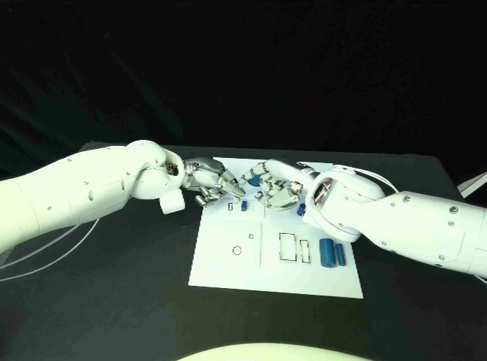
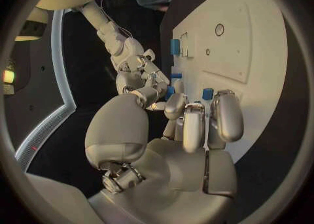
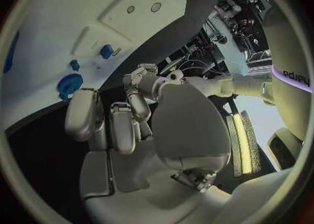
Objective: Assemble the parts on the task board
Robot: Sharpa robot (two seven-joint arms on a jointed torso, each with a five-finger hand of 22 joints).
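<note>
Hovering: both hands over the task board [image 1: 276,267] far edge.
Left hand [image 1: 209,179] and right hand [image 1: 274,186] fingers curled, grip unclear; two blue parts [image 1: 331,253] near board's right edge.

White task board [image 1: 228,263] on black table [image 1: 113,301]

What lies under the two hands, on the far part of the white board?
Under the left hand and right hand, the task board shows small blue parts. What lies directly beneath the palms is covered. Two blue cylinders lie nearer, uncovered.
</note>
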